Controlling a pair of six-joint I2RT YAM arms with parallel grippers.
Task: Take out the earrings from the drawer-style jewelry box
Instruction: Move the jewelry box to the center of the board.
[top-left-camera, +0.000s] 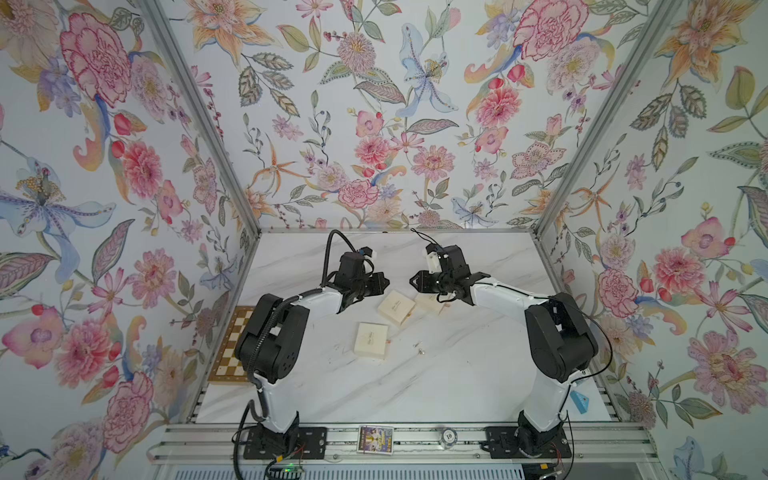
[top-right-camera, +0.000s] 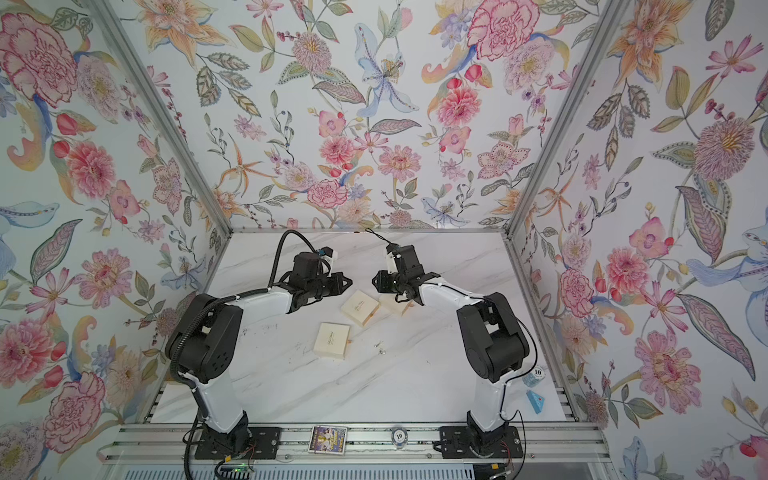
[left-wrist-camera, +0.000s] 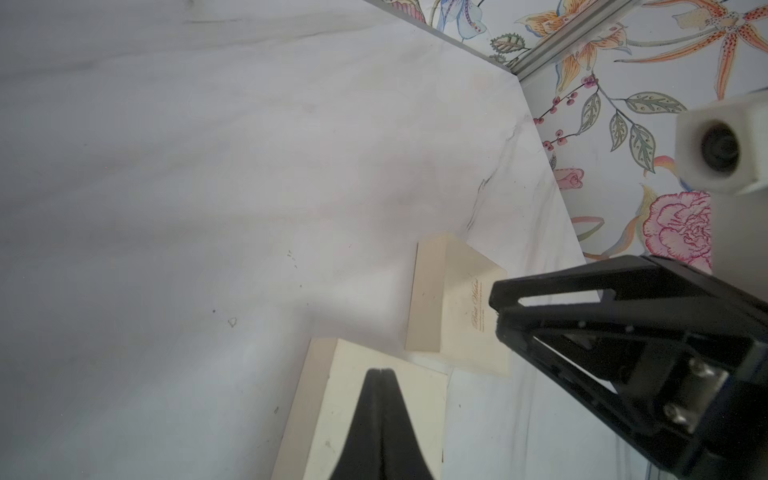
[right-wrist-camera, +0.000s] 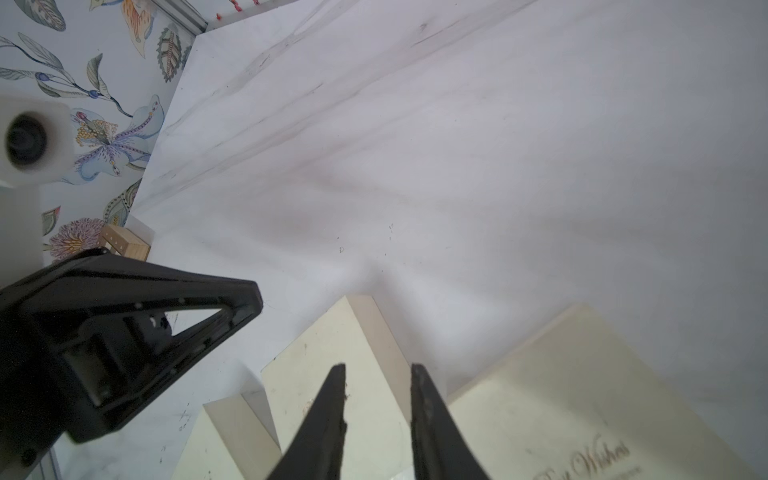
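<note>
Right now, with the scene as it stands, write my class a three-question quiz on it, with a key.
1. How many cream boxes lie on the marble table?
2. True or false: the left gripper is shut and holds nothing.
3. The earrings lie: A) in the left gripper; B) on bare table, apart from the boxes; C) on top of a cream box.
Key: 1) three; 2) true; 3) B.

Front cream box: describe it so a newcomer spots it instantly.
On the marble table lie three cream boxes. The front cream box is the one nearest the front metal rail. It lies alone with the earrings near it, while the other two sit close together farther back.
</note>
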